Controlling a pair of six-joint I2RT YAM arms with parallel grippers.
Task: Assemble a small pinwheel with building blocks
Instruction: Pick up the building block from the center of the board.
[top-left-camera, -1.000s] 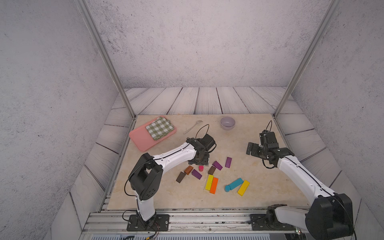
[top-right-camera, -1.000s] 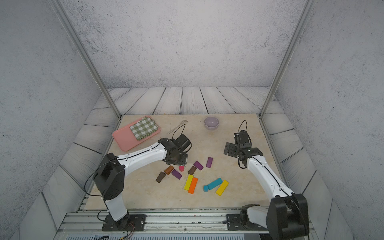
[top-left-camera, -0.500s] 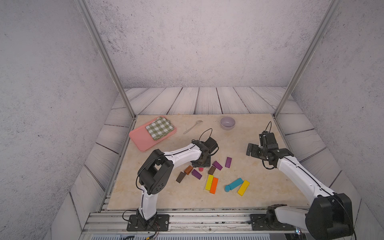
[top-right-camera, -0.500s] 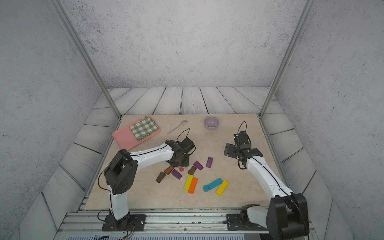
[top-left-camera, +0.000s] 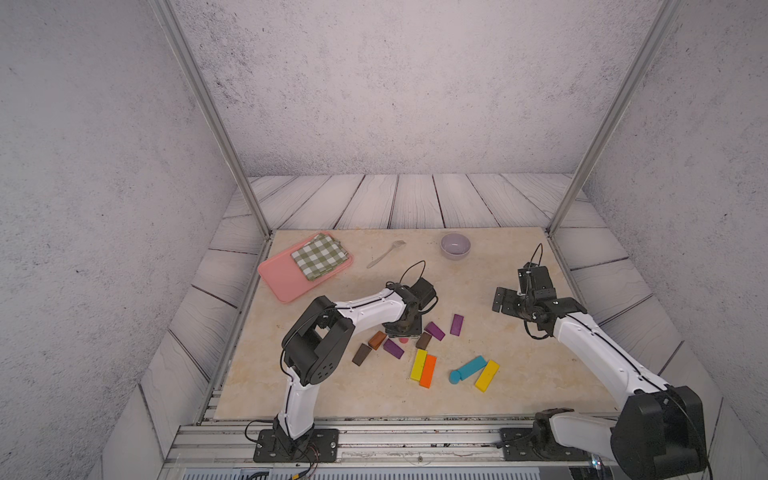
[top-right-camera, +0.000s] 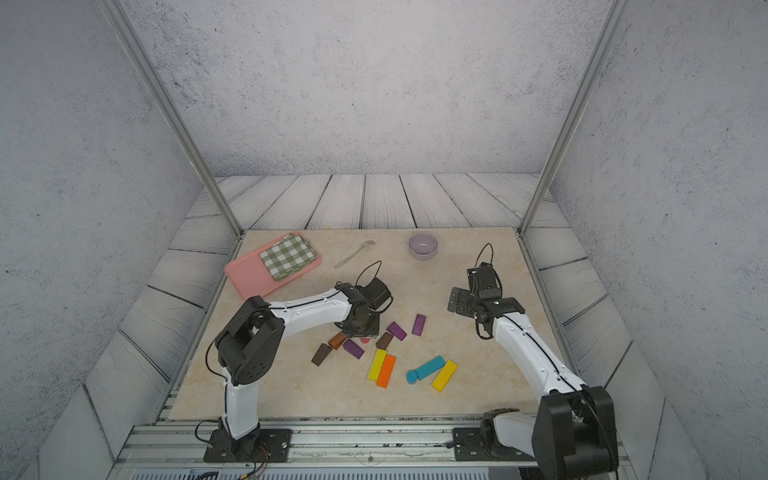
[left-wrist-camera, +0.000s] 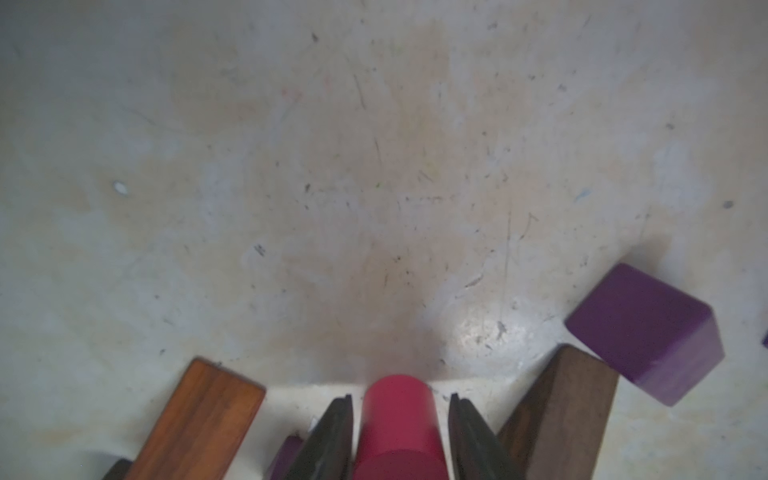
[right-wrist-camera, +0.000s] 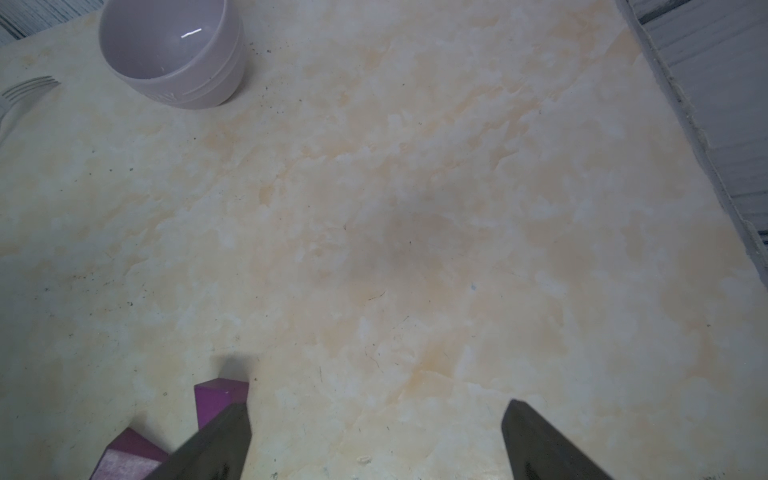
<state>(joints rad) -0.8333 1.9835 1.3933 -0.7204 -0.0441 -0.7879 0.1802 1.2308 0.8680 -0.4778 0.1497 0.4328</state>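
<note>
The left gripper (left-wrist-camera: 400, 401) is down at the marbled beige tabletop (top-left-camera: 365, 395). Its black jaws stand on either side of the short pink wooden cylinder (left-wrist-camera: 399, 419), which sits between an orange-brown wooden block (left-wrist-camera: 199, 419) and a dark brown wooden wedge (left-wrist-camera: 561, 415). Thin slivers of table show beside the cylinder, so whether the jaws clamp it cannot be told. The right gripper (right-wrist-camera: 376, 415) hovers well apart over bare table, jaws spread wide and empty. Nearer the arm bases, a flat yellow bar (top-left-camera: 418, 364) lies against a flat orange bar (top-left-camera: 428, 371).
</note>
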